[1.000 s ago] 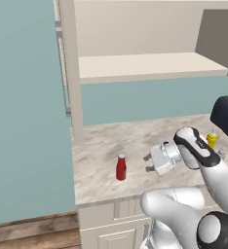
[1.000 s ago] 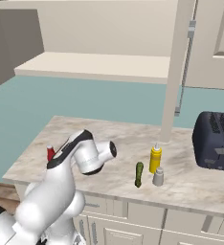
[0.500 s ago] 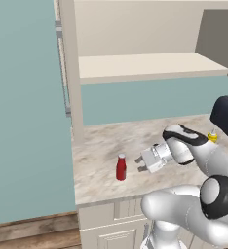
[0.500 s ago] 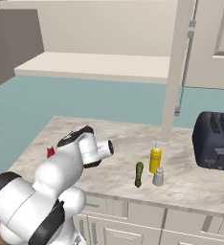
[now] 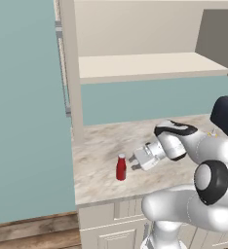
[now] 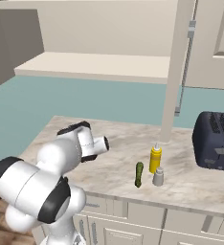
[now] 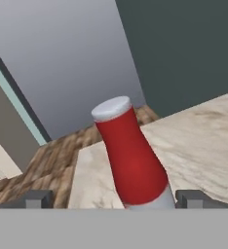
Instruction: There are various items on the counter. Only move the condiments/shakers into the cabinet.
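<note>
Marbled counter (image 5: 101, 146): small red bottle (image 5: 121, 167) upright, just ahead of gripper (image 5: 133, 163), jaws wide open, holding nothing.

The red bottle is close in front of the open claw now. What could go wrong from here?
1. The small red bottle stands upright, apart from the claw, whose fingertips are level with its body. A push there may tip this narrow bottle.
2. It stands near the counter corner, with floor beyond it in the hand view. A shove could send it off.
3. The cabinet shelf sits well above. A loose grip on the bottle's tapered body might slip during the lift.
</note>
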Controlling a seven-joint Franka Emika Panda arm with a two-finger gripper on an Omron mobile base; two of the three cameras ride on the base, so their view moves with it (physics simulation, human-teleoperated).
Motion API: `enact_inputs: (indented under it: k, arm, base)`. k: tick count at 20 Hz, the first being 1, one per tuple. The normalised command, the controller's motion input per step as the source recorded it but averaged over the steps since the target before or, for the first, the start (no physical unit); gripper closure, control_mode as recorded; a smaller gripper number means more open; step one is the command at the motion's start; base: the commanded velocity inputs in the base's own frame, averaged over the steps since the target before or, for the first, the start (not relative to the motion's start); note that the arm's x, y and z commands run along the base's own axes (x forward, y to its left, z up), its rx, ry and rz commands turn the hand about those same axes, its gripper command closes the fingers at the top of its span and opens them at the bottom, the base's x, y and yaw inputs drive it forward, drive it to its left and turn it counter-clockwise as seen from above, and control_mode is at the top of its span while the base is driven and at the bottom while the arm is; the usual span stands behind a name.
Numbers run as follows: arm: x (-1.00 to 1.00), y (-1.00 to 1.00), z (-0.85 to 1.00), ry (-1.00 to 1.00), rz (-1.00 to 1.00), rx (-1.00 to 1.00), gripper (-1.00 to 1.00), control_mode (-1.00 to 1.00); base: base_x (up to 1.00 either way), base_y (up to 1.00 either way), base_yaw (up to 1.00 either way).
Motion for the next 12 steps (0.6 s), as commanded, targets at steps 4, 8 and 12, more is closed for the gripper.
enact_inputs:
  k: [4, 8, 12]
  arm:
    - [0.00, 0.17, 0.00, 0.00, 0.00, 0.00, -1.00, -1.00]
    - [0.00, 0.14, 0.00, 0.00, 0.00, 0.00, -1.00, -1.00]
    - [0.00, 0.12, 0.00, 0.00, 0.00, 0.00, -1.00, -1.00]
  base:
    - [0.00, 0.00, 0.00]
    - [0.00, 0.00, 0.00]
    - [0.00, 0.00, 0.00]
